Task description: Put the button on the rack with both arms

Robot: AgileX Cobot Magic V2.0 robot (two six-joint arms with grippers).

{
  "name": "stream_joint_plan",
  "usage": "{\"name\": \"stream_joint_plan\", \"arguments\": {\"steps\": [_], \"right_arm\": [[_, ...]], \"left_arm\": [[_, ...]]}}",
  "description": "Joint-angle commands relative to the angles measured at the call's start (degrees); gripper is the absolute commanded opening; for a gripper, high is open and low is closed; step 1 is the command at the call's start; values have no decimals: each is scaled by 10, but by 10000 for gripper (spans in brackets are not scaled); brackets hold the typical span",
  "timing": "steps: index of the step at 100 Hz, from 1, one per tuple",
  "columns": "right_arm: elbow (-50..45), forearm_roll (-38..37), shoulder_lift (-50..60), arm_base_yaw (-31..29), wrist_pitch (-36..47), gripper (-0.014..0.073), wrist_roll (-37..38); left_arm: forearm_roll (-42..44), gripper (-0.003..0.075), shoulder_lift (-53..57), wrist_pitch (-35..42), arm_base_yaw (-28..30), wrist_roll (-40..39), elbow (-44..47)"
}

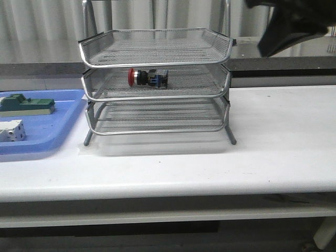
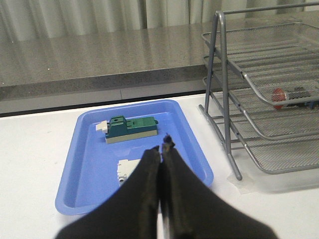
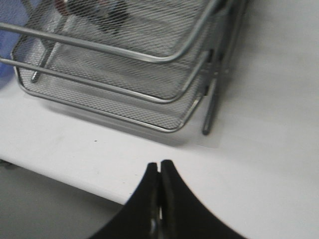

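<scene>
The button (image 1: 148, 77), with red cap and black-and-blue body, lies on its side in the middle tray of the silver wire rack (image 1: 156, 84). It also shows in the left wrist view (image 2: 294, 96) and blurred in the right wrist view (image 3: 97, 14). My left gripper (image 2: 162, 147) is shut and empty in front of the blue tray, well left of the rack (image 2: 269, 89). My right gripper (image 3: 159, 164) is shut and empty above the table's front part, in front of the rack (image 3: 149, 74). Part of the right arm (image 1: 294, 23) shows high at the right.
A flat blue tray (image 1: 47, 137) stands left of the rack and holds a green block (image 1: 26, 105) and a white block (image 1: 11, 131). They also show in the left wrist view: tray (image 2: 89, 164), green block (image 2: 130, 128), white block (image 2: 125, 169). A grey ledge runs behind the table.
</scene>
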State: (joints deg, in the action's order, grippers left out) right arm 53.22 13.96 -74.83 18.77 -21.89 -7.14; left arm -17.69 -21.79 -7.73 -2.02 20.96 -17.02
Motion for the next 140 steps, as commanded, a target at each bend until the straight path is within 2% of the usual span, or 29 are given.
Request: {"name": "stream_joint_plan", "arguments": {"steps": [1, 27, 63, 140], "right_arm": [[-13, -3, 64, -31, 26, -57, -8], [-91, -3, 204, -80, 15, -57, -8], [-138, -3, 348, -87, -54, -57, -8], [-138, -3, 365, -87, -55, -57, -8]], "left_arm": [[-7, -21, -3, 48, 2, -6, -16], [-7, -21, -3, 48, 2, -6, -16], [-7, -21, -3, 48, 2, -6, -16], [-7, -21, -3, 48, 2, -6, -16]]}}
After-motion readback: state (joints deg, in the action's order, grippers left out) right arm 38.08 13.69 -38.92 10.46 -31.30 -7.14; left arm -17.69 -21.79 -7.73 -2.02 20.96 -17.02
